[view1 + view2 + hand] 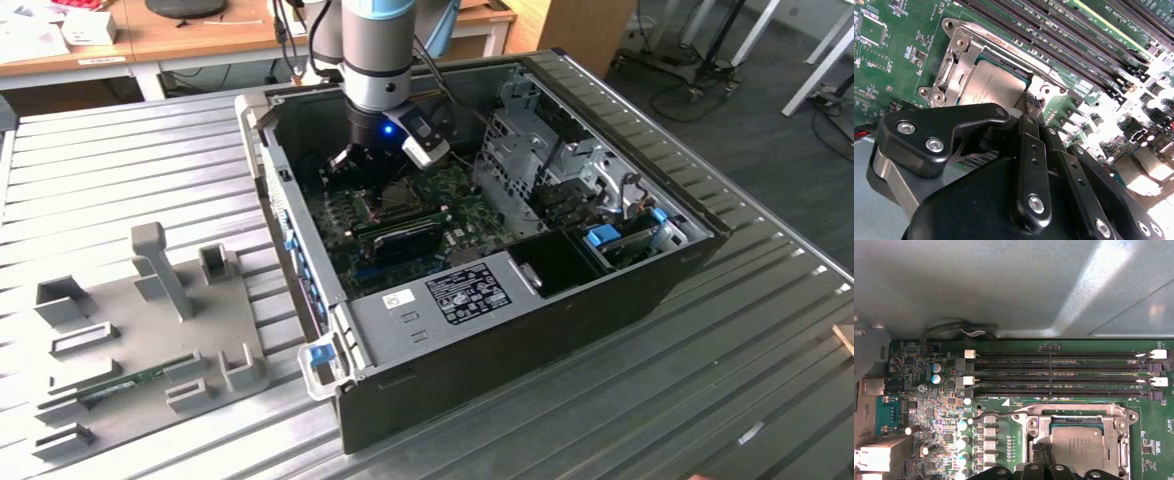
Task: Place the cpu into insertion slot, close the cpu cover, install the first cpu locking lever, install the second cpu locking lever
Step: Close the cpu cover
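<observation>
The cpu [996, 85] [1076, 445] lies flat in the insertion slot [396, 200] on the green board inside the open computer case. The silvery cpu cover [956, 60] [1121, 440] is down around it, and the chip shows through its window. A thin wire locking lever [1004, 415] runs along one edge of the frame. My gripper [1030, 102] [1041, 452] [351, 172] is low inside the case, shut, with its tips at the socket frame's edge beside a corner of the cpu. I cannot tell whether the tips hold anything.
Long black memory slots [1064, 372] [1064, 40] run beside the socket. Capacitors [961, 440] and connectors crowd one side. The case wall [287, 210] and a metal drive cage [561, 150] hem in the board. A grey fixture plate [147, 330] lies on the table at the exterior view's left.
</observation>
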`<state>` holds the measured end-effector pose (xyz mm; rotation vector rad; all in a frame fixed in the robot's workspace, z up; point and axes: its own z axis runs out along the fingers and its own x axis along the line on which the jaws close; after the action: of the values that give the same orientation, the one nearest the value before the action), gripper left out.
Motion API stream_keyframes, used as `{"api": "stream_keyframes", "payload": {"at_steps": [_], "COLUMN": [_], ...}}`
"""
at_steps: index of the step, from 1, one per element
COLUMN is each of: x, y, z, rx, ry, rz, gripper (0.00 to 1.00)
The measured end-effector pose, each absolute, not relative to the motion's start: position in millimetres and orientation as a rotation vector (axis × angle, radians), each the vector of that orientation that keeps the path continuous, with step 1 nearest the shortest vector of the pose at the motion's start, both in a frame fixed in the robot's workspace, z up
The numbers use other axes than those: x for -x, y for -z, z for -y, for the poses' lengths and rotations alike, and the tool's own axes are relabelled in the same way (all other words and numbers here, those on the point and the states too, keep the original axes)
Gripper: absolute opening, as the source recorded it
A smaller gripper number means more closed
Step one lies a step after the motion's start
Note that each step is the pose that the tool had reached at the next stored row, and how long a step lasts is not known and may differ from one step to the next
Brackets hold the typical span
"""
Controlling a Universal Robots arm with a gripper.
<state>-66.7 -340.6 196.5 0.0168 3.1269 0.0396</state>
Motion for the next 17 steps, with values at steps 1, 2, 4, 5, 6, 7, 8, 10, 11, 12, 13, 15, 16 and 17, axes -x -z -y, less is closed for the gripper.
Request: {"api": "stream_keyframes", "payload": {"at_steps": [1,2,4,5,6,7,8,10,11,12,13,15,16,17], "x": [66.7,66.7,66.8,66.8,66.8,66.8,66.8,66.8,66.8,66.8,66.8,66.9,66.9,66.9], "y": [-196.5,-196.4,-196.4,-196.4,-196.4,-196.4,-196.4,-196.3,-196.3,-196.3,-196.3,-196.2,-196.2,-196.2], "z": [340.6,340.6,340.6,340.7,340.7,340.7,340.7,340.7,340.7,340.7,340.7,340.8,340.8,340.8], "rx": [-0.017,-0.017,-0.017,-0.017,-0.017,-0.017,-0.017,-0.017,-0.017,-0.017,-0.017,-0.017,-0.017,-0.017], "ry": [-0.040,-0.040,-0.039,-0.039,-0.039,-0.039,-0.039,-0.039,-0.039,-0.039,-0.039,-0.039,-0.039,-0.039], "rz": [-3.127,-3.127,-3.127,-3.127,-3.127,-3.127,-3.127,-3.127,-3.127,-3.127,-3.127,-3.127,-3.127,-3.127], "gripper": [0.10,0.10,0.10,0.10,0.10,0.10,0.10,0.10,0.10,0.10,0.10,0.10,0.10,0.10]}}
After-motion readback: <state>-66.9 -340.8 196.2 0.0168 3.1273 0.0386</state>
